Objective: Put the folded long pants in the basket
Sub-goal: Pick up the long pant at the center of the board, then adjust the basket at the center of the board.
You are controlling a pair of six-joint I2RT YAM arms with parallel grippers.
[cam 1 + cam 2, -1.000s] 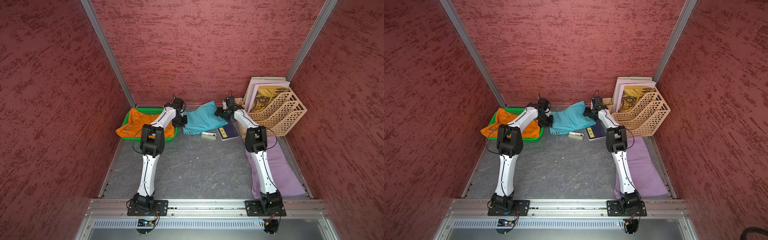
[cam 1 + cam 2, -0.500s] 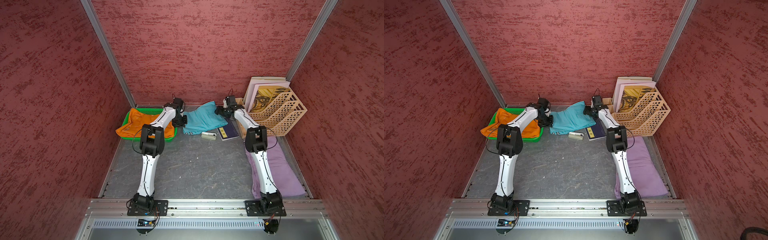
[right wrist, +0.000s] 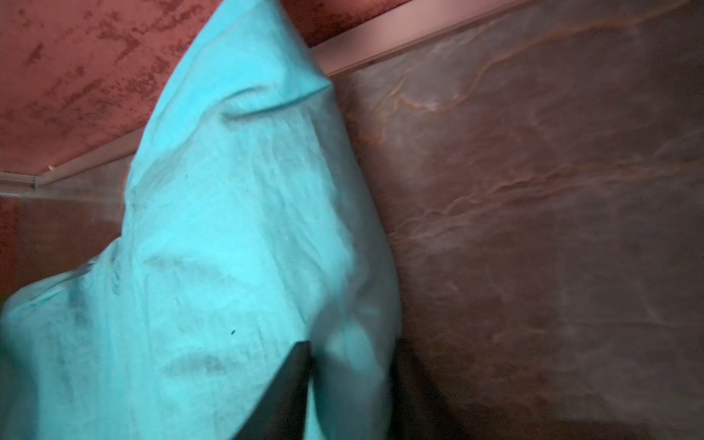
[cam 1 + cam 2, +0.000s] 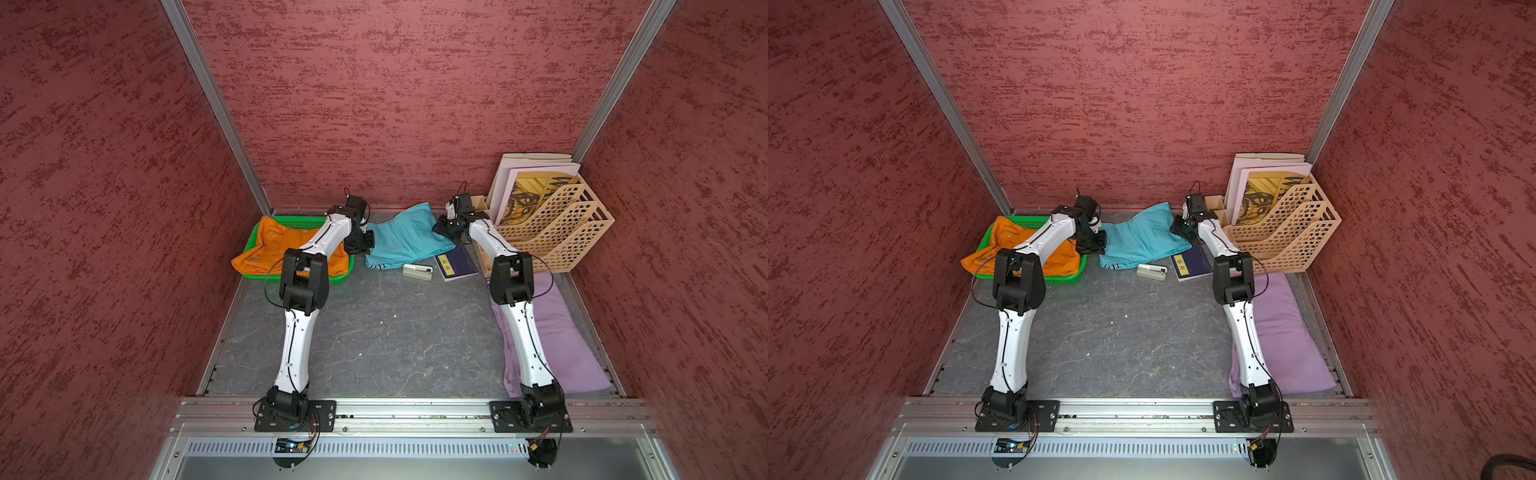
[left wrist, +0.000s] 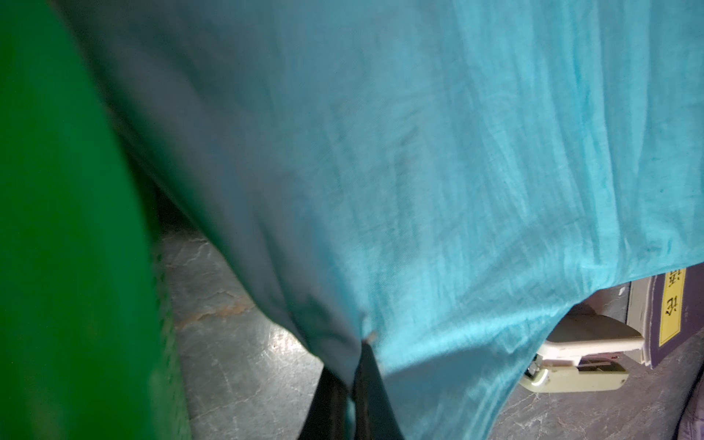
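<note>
the teal pants (image 4: 405, 237) lie on the tabletop (image 4: 374, 332) beside the green basket (image 4: 293, 222). the left fingers (image 5: 371, 388) pinch one edge. cloth sits between the right fingers (image 3: 284, 392); i cannot tell if they squeeze. next, both should lift it over the rim.

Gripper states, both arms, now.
Left gripper: shut on the folded teal blue cloth pants.
Right gripper: jaws straddle the same pants; clamped or not, cannot be told.

Orange pants (image 4: 274, 249) and the left arm (image 4: 328, 236) hide most of the basket (image 4: 291, 221). The right end effector (image 3: 350, 354), cut off at the frame's edge, may or may not be gripping the teal pants (image 3: 228, 228).
</note>
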